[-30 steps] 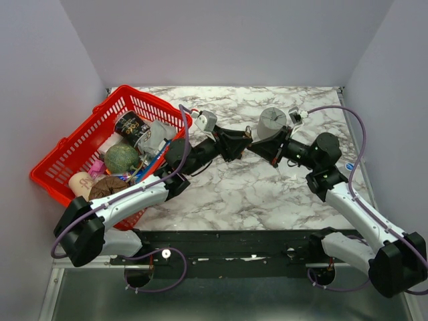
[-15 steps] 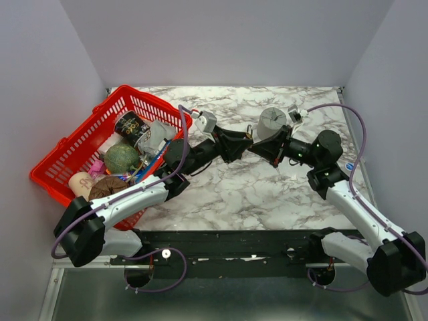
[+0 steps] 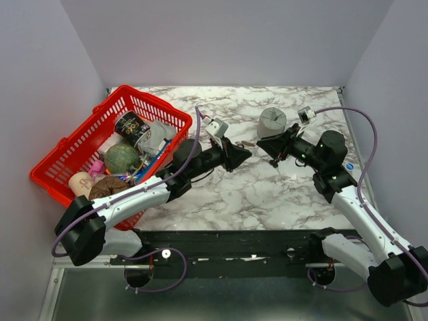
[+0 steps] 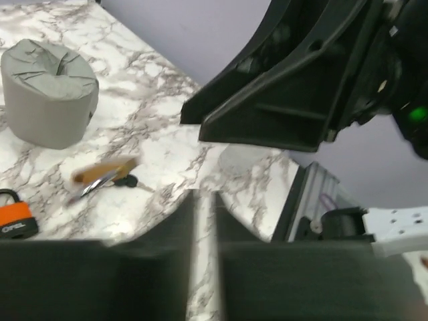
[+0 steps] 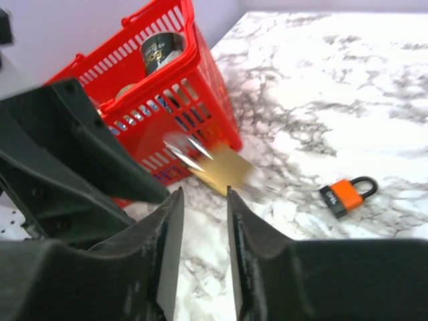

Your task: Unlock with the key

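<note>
A marbled worktop (image 3: 254, 194) carries a grey pouch (image 3: 272, 122) toward its far side; two arms reach in toward it. The key (image 4: 126, 180), tiny and black-headed, is just near-left of the pouch, right beside a brass padlock (image 4: 100, 172). Both are smeared by motion blur, so I cannot tell whether they touch each other or rest on the worktop.

The left jaws, near-left of the pouch, are parted by only a narrow slit and hold nothing; in the left wrist view the key is beyond their tips and off to one side, clear of them. The right jaws, just in front of the pouch, stand a little wider apart and are also empty; the blurred brass padlock is just past their tips, in line with the gap. The key is between the two sets of jaws, gripped by neither.

An orange padlock (image 4: 15, 215) lies on the worktop left of the pouch, near the brass one; a red basket (image 3: 159, 105) of mixed goods stands well to the pouch's left.
</note>
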